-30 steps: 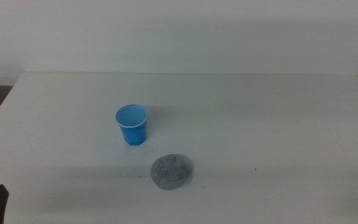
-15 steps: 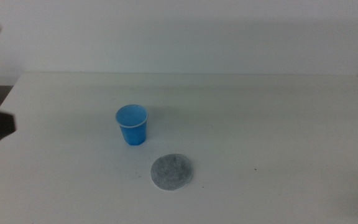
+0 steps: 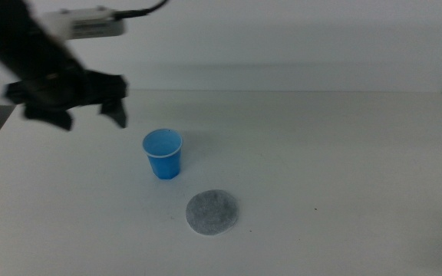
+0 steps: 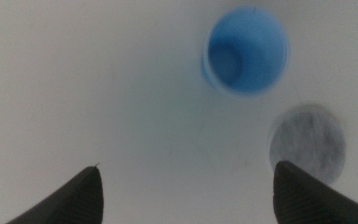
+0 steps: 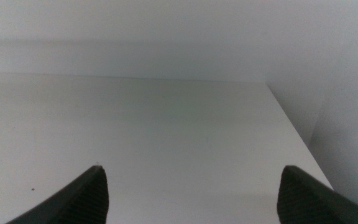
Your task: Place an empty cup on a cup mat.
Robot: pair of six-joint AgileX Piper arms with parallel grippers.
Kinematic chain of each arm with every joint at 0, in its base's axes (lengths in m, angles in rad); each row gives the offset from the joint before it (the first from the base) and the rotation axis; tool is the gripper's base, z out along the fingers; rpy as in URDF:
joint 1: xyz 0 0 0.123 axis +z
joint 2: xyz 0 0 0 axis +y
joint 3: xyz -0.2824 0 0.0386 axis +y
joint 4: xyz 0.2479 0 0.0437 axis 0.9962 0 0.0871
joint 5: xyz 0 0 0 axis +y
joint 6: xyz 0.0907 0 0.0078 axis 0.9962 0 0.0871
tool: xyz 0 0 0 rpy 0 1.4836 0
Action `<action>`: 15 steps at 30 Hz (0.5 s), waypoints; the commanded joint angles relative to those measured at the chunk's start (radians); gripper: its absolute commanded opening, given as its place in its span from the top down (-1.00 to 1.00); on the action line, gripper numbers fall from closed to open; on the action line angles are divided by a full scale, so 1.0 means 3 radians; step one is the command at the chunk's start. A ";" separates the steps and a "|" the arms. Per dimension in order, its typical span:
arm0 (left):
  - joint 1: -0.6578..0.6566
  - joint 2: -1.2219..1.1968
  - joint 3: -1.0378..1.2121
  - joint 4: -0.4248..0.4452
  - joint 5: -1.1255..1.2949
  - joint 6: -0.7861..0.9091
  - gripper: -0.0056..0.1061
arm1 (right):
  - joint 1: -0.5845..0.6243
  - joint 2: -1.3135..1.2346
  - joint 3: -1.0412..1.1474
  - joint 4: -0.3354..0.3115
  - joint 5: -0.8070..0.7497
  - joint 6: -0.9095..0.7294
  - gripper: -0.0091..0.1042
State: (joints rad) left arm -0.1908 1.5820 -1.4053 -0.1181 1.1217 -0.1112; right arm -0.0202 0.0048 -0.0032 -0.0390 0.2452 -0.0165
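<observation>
A: What is the middle view showing?
B: The left gripper (image 3: 89,116) is hanging spread wide above the table (image 3: 344,169), left of the cup (image 3: 163,154); the cup mat (image 3: 212,212) is lying just beside it, apart.

A: And the wrists?
B: Left: cup (image 4: 246,51) standing upright, empty. Right: the right gripper (image 5: 194,193) is waiting, jaws parted.

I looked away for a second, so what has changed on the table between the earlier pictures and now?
The left hand has swung in from the near left corner and now hangs open above the table, left of the cup, holding nothing. The cup and the cup mat have not moved; the cup stands beside the mat, not on it.
</observation>
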 commanded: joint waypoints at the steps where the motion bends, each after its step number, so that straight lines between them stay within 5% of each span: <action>1: -0.0068 0.0381 -0.0348 0.0019 0.0057 -0.0084 -0.78 | 0.0002 -0.0016 0.0011 -0.0023 -0.0022 -0.0013 -0.80; 15: -0.0132 0.1585 -0.0818 -0.0197 -0.0317 0.0032 -0.74 | 0.0002 -0.0016 0.0011 -0.0023 -0.0022 -0.0013 -0.80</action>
State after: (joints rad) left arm -0.2267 2.0417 -1.6431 -0.1695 1.0583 -0.1048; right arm -0.0202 0.0048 -0.0032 -0.0390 0.2452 -0.0165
